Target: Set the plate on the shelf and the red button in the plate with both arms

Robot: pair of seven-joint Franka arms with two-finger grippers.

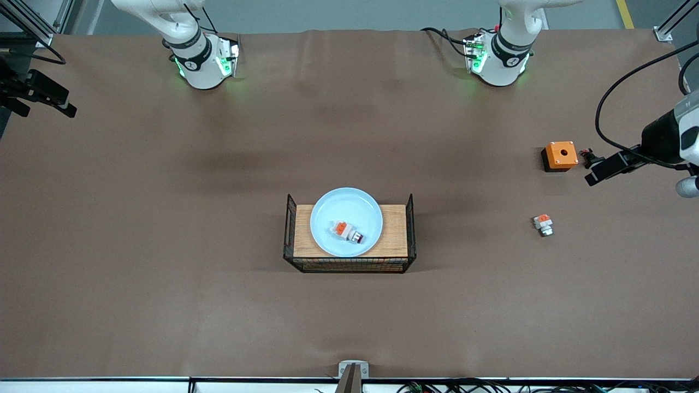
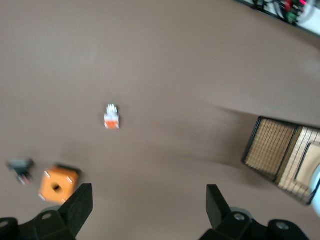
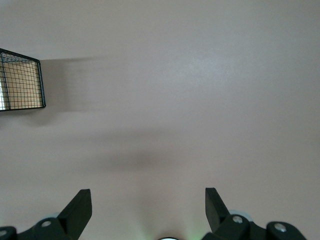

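- Both pincers stand wide with nothing between the fingers: we see the left gripper (image 2: 149,207) high over the left arm's end of the brown tabletop (image 1: 164,245), and the right gripper (image 3: 148,207) over bare tabletop toward the right arm's end; both show in the front view.
- We find the round, shallow, pale blue plate (image 1: 346,197) resting on the wooden board of a black wire rack (image 1: 348,266) near the middle of the tabletop, somewhat nearer the front edge than the arms' bases.
- We find the small red button (image 1: 346,231), white body, orange block, silver collar and dark red cap, lying on its side in the plate, toward the plate's front rim.
- Judging by this, we take the placing as done and the right arm as waiting clear, the left as still moving away.
- What could go wrong: the plate overhangs the board's front and back edges, so a knock on its rim could tip it or roll the button out.
- A similar white-and-orange part without a red tip (image 1: 543,224) lies toward the left arm's end, and could be mistaken for the button.
- An orange cube with a hole (image 1: 560,156) sits near that same end's edge, with a small dark part (image 1: 587,157) beside it.
- Room is generous: wide bare tabletop surrounds the rack on every side, though its upright wire ends block approach from either arm's end.
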